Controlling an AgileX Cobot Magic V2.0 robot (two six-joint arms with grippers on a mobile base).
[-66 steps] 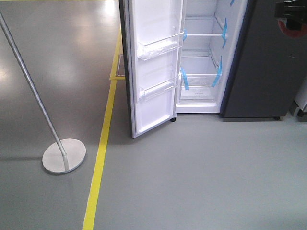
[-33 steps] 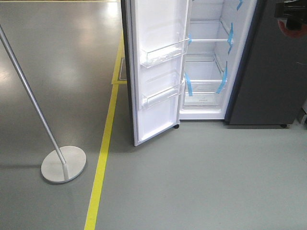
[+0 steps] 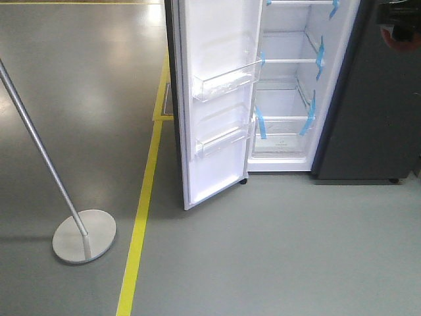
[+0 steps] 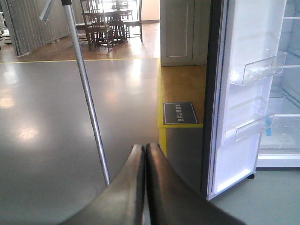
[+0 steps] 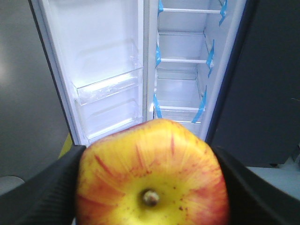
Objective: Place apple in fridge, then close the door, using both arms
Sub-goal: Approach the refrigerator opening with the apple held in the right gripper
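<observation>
The apple [image 5: 152, 178], red-streaked with a yellow patch round its stem, fills the bottom of the right wrist view. My right gripper [image 5: 151, 187] is shut on it, one dark finger at each side. In the front view this gripper [image 3: 398, 23] hangs at the top right with the apple [image 3: 402, 39] showing red under it, in front of the fridge's dark right half. The fridge [image 3: 286, 99] stands open, white inside, with blue tape on its shelves. Its door [image 3: 214, 131] is swung wide to the left with clear bins. My left gripper [image 4: 144, 149] is shut and empty, pointing at the floor left of the door [image 4: 243, 117].
A metal pole on a round base [image 3: 84, 236] stands at the left, beside a yellow floor line [image 3: 138, 230]. The fridge's other dark grey door [image 3: 375, 99] is closed. A white cabinet [image 4: 183, 30], a floor sign [image 4: 180, 113] and chairs [image 4: 108, 18] lie behind.
The fridge and the pole base have slid down in the front view and look slightly larger, so the robot has come closer. The right gripper still holds the apple at the same spot.
</observation>
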